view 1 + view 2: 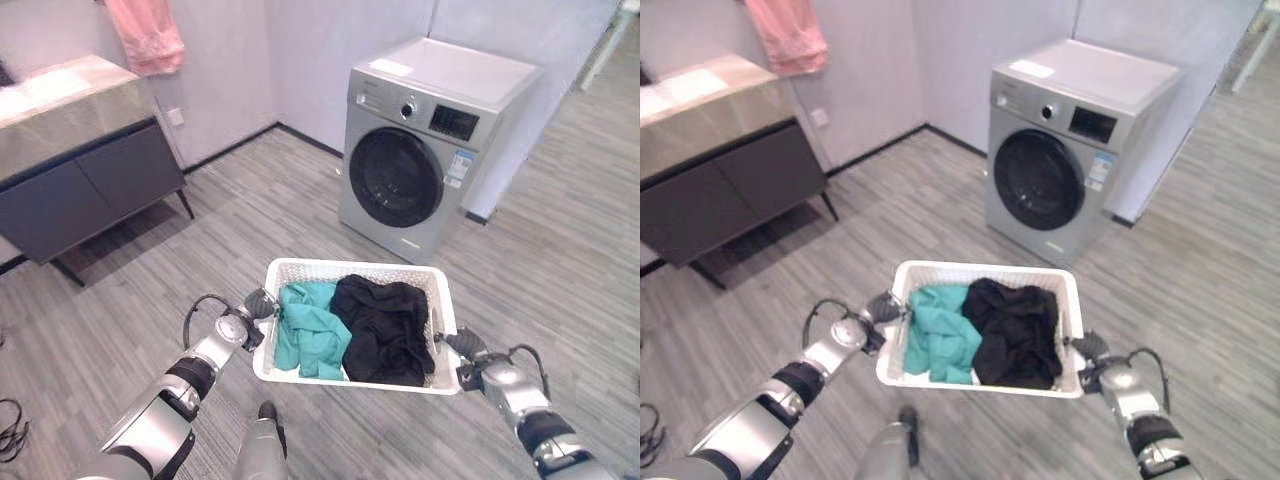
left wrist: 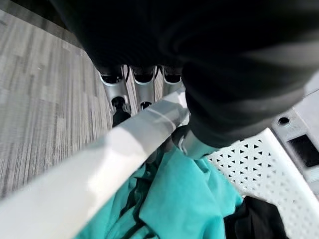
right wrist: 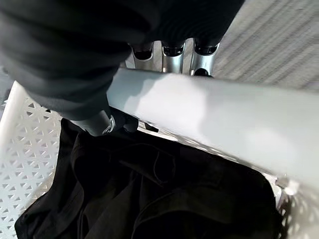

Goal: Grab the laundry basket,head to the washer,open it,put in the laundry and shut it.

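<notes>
The laundry basket [image 1: 352, 268], a white perforated plastic tub, hangs above the grey plank floor [image 1: 250, 200] in front of you, carried between both hands. Look inside and you'll find two pieces of laundry: a teal garment [image 1: 306, 328] bunched on the 9 o'clock side and a black garment [image 1: 385, 327] heaped on the 3 o'clock side, the two touching in the middle. Your left hand [image 1: 258, 305] is clamped on the basket's 9 o'clock rim, fingers curled under it and thumb inside against the teal cloth, as the left wrist view shows. Your right hand [image 1: 462, 347] grips the 3 o'clock rim the same way, thumb down on the inner wall above the black cloth. The washer [image 1: 425, 140], silver with a dark round door that is closed, stands at 12 o'clock beyond the basket. A dark cabinet [image 1: 85, 185] sits at 10 o'clock, with a pink cloth [image 1: 147, 35] hanging on the wall near it.
</notes>
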You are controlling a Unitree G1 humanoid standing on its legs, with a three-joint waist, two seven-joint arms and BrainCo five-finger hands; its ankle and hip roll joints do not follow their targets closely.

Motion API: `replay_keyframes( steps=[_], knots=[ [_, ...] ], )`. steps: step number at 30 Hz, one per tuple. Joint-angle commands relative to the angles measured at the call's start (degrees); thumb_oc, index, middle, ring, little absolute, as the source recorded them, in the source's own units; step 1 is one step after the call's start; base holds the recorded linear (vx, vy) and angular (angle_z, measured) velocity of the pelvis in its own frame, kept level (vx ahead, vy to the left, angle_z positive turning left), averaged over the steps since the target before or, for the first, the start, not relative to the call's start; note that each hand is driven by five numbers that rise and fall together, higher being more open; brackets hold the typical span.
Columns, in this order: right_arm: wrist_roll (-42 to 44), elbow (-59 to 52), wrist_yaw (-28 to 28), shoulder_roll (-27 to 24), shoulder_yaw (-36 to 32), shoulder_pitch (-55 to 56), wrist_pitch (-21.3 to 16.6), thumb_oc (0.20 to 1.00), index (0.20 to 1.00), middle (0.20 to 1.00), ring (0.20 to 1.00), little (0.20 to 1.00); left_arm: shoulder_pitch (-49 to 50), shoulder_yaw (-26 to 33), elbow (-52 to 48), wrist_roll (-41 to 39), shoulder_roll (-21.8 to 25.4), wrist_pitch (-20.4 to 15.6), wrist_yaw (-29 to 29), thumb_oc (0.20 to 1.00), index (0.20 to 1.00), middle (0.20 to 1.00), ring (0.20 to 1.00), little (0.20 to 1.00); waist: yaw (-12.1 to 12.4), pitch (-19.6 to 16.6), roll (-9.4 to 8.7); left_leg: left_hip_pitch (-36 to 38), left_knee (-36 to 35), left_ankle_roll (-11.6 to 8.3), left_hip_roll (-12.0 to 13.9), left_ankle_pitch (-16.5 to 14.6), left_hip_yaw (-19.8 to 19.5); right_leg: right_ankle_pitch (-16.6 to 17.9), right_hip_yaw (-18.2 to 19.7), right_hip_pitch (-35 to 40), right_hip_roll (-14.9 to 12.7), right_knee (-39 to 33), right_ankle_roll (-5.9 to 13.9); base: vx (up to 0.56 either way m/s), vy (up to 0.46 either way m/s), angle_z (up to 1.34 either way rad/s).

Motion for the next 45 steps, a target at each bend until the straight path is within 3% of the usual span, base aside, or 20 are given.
replay_keyframes(
  steps=[1, 3, 7, 8, 11, 13, 14, 16, 17, 19, 22, 23, 24, 26, 27, 30, 32, 40, 41, 45],
  knots=[
    [4.0, -0.8, 0.3, -2.2, -5.1, -3.1, -5.6, 0.200, 0.200, 0.200, 0.200, 0.200, -4.3, 2.2, -1.3, -4.6, 1.8, -4.2, 0.7, 0.200, 0.200, 0.200, 0.200, 0.200, 4.7, -0.3, -0.21, 3.7, -1.8, -2.40, 0.7, 2.8, -0.7, 1.0, 4.5, -2.5, 0.5, 0.6, 3.54, 0.28, 0.103, -0.63],
    [3.7, 0.1, 0.4, -1.8, -4.6, -3.7, -5.4, 0.200, 0.200, 0.200, 0.200, 0.200, -4.0, 2.4, -1.0, -4.6, 1.8, -4.3, 0.7, 0.200, 0.200, 0.200, 0.200, 0.200, 5.2, -0.9, 0.25, 4.7, -2.8, -2.01, 0.5, 2.7, -0.9, 0.2, 5.3, -2.0, 0.6, 0.8, 3.77, 0.25, 0.125, -0.69],
    [2.9, 3.4, 1.0, -1.4, -4.3, -4.9, -5.1, 0.200, 0.200, 0.200, 0.200, 0.200, -3.7, 1.6, 1.2, -4.4, 2.0, -4.5, 0.5, 0.200, 0.200, 0.200, 0.200, 0.200, 5.9, -2.8, 0.12, 7.0, 0.5, -0.22, -2.3, 0.5, -2.5, -1.7, 8.1, -2.3, -0.5, 8.2, 4.39, 0.29, 0.192, -0.49],
    [2.7, 5.4, 1.1, -1.1, -4.7, -4.8, -5.1, 0.200, 0.200, 0.200, 0.200, 0.200, -3.7, 1.5, 2.8, -3.8, 2.2, -4.6, 0.5, 0.200, 0.200, 0.200, 0.200, 0.200, 5.7, -3.6, 0.05, 9.2, 0.4, 1.60, -3.6, -1.6, -1.8, -0.7, 9.1, -4.7, -1.0, 15.9, 5.74, 0.23, 0.200, 0.04],
    [1.4, 7.8, 2.3, -1.3, -4.2, -5.5, -4.5, 0.200, 0.200, 0.200, 0.200, 0.200, -3.7, 1.0, 3.2, -3.0, 2.6, -4.5, 0.0, 0.200, 0.200, 0.200, 0.200, 0.200, 4.2, -3.6, 0.92, 13.3, -0.5, 4.36, -4.9, -3.8, -2.2, 5.9, 11.3, -11.6, -1.0, 29.9, 8.63, 0.21, 0.198, -0.27],
    [1.5, 7.9, 2.5, -1.5, -4.3, -5.6, -4.4, 0.200, 0.200, 0.200, 0.200, 0.200, -3.9, 0.6, 3.2, -2.9, 2.7, -4.6, -0.2, 0.200, 0.200, 0.200, 0.200, 0.200, 3.7, -3.1, 1.33, 14.2, -0.6, 4.89, -4.8, -4.1, -1.9, 6.7, 11.4, -13.7, -0.8, 33.8, 9.18, 0.10, 0.107, -0.30],
    [1.9, 7.8, 2.2, -1.3, -4.8, -5.8, -4.8, 0.200, 0.200, 0.200, 0.200, 0.200, -4.7, -0.1, 4.0, -2.3, 2.3, -4.5, 0.1, 0.200, 0.200, 0.200, 0.200, 0.200, 2.8, -2.6, 2.06, 15.4, -0.2, 5.45, -4.9, -5.2, -1.0, 7.2, 9.2, -15.2, -2.5, 35.7, 9.37, 0.11, 0.067, -0.10],
    [1.9, 7.6, 2.0, -1.5, -5.0, -6.0, -4.9, 0.200, 0.200, 0.200, 0.200, 0.200, -5.6, -0.5, 5.2, -1.9, 1.9, -4.5, -0.1, 0.200, 0.200, 0.200, 0.200, 0.200, 2.3, -2.7, 2.49, 16.7, -1.0, 5.24, -4.7, -6.0, -0.6, 6.1, 6.3, -16.5, -5.4, 32.1, 9.04, 0.12, 0.026, -0.05],
    [1.9, 7.6, 2.0, -1.5, -5.1, -6.0, -4.9, 0.200, 0.200, 0.200, 0.200, 0.200, -5.7, -0.6, 5.2, -1.9, 1.8, -4.5, -0.1, 0.200, 0.200, 0.200, 0.200, 0.200, 2.1, -2.6, 2.43, 16.9, -1.0, 5.23, -4.8, -6.1, -0.8, 5.9, 6.2, -16.3, -5.5, 32.2, 9.04, 0.15, -0.075, -0.11],
    [2.0, 7.7, 2.4, -2.0, -5.2, -6.2, -4.8, 0.200, 0.200, 0.200, 0.200, 0.200, -7.0, -0.6, 7.1, -1.4, 1.1, -4.7, 0.0, 0.200, 0.200, 0.200, 0.200, 0.200, 1.0, -3.4, 2.64, 18.0, -1.6, 4.13, -4.5, -7.8, -0.8, 4.7, 5.1, -16.9, -9.1, 20.8, 8.17, 0.18, -0.151, 0.06],
    [1.5, 8.9, 2.8, -2.3, -5.0, -7.0, -4.7, 0.200, 0.200, 0.200, 0.200, 0.200, -6.8, 0.3, 9.1, -1.2, 0.7, -5.1, 0.4, 0.200, 0.200, 0.200, 0.200, 0.200, 0.6, -3.9, 2.49, 20.9, -2.2, 2.82, -4.0, -10.6, -0.3, 9.5, 3.6, -18.9, -13.0, 7.1, 9.30, 0.19, -0.184, -0.20],
    [1.5, 8.9, 2.8, -2.3, -5.0, -7.0, -4.7, 0.200, 0.200, 0.200, 0.200, 0.200, -6.8, 0.3, 9.1, -1.2, 0.7, -5.1, 0.4, 0.200, 0.200, 0.200, 0.200, 0.200, 0.5, -3.8, 2.50, 20.9, -2.2, 2.82, -4.0, -10.6, -0.3, 9.6, 3.6, -18.8, -13.0, 7.1, 9.30, 0.38, -0.264, -0.45],
    [2.1, 6.8, 3.0, -2.7, -6.0, -5.8, -4.8, 0.200, 0.200, 0.200, 0.200, 0.200, -7.0, 0.7, 7.7, -0.4, 1.8, -5.6, 0.8, 0.200, 0.200, 0.200, 0.200, 0.200, -0.4, -3.8, 0.45, 23.0, -0.9, 1.58, -4.0, -12.8, 0.1, 10.8, 6.1, -18.7, -12.5, 5.2, 10.10, 0.36, -0.258, -0.21],
    [2.5, 3.0, 2.7, -3.1, -7.8, -3.0, -5.2, 0.200, 0.200, 0.200, 0.200, 0.200, -6.5, 1.0, 5.8, -0.7, 2.2, -5.6, 1.0, 0.200, 0.200, 0.200, 0.200, 0.200, -0.8, -4.2, -0.28, 23.0, 0.6, -0.10, -2.0, -13.0, 0.1, 10.8, 3.6, -18.1, -12.1, 7.3, 10.17, 0.27, -0.218, 0.45],
    [2.4, 2.9, 2.7, -3.1, -7.9, -2.9, -5.1, 0.200, 0.200, 0.200, 0.200, 0.200, -6.4, 1.0, 5.7, -0.7, 2.2, -5.6, 1.0, 0.200, 0.200, 0.200, 0.200, 0.200, -0.9, -4.2, -0.22, 22.9, 0.7, -0.15, -1.9, -13.1, -0.1, 10.8, 3.4, -18.0, -12.0, 7.3, 10.14, 0.16, -0.174, 0.42],
    [3.3, -1.6, 1.7, -3.7, -9.7, -0.1, -6.1, 0.200, 0.200, 0.200, 0.200, 0.200, -5.3, 2.3, 4.7, -1.1, 1.0, -5.1, 0.8, 0.200, 0.200, 0.200, 0.200, 0.200, -1.4, -4.8, -0.37, 24.2, -0.1, -1.55, 1.8, -12.7, -1.3, 8.9, -1.2, -15.5, -9.3, 6.9, 9.26, 0.16, -0.186, 0.40],
    [3.3, -2.0, 1.7, -3.8, -9.9, 0.4, -6.2, 0.200, 0.200, 0.200, 0.200, 0.200, -5.1, 2.3, 4.3, -1.4, 1.0, -5.1, 0.8, 0.200, 0.200, 0.200, 0.200, 0.200, -1.3, -4.9, -0.28, 24.5, -0.7, -1.74, 2.6, -12.4, -1.4, 8.4, -1.5, -15.1, -8.5, 6.4, 8.90, 0.07, -0.092, 0.25],
    [1.9, -2.8, 1.5, -4.2, -9.7, 1.2, -6.3, 0.200, 0.200, 0.200, 0.200, 0.200, -4.4, 2.7, 3.0, -1.9, 1.2, -5.3, 1.0, 0.200, 0.200, 0.200, 0.200, 0.200, -0.6, -5.4, 0.05, 25.0, -2.2, -1.95, 3.2, -12.1, -0.4, 7.9, -1.8, -13.8, -8.2, 4.8, 8.63, 0.02, 0.013, 0.06],
    [-9.5, 5.7, -1.2, 2.9, -2.6, -2.2, -3.0, 0.200, 0.200, 0.200, 0.200, 0.200, 12.6, 9.9, -20.4, 6.4, 0.9, -4.2, 4.4, 0.200, 0.200, 0.200, 0.200, 0.200, 0.6, -4.2, 0.26, 24.2, -6.4, -0.83, -0.4, -14.2, 5.9, 17.8, -8.8, -19.6, -21.6, 3.1, 12.46, 0.01, 0.021, 0.11],
    [-10.3, 6.1, -1.9, 2.6, -3.2, -2.1, -2.8, 0.200, 0.200, 0.200, 0.200, 0.200, 13.0, 9.9, -20.3, 6.5, 0.7, -4.1, 4.2, 0.200, 0.200, 0.200, 0.200, 0.200, 0.5, -4.4, 0.35, 25.0, -7.0, -0.78, -0.4, -14.1, 5.8, 18.1, -8.8, -19.5, -21.9, 3.3, 12.63, 0.00, -0.002, -0.04]
  ],
)
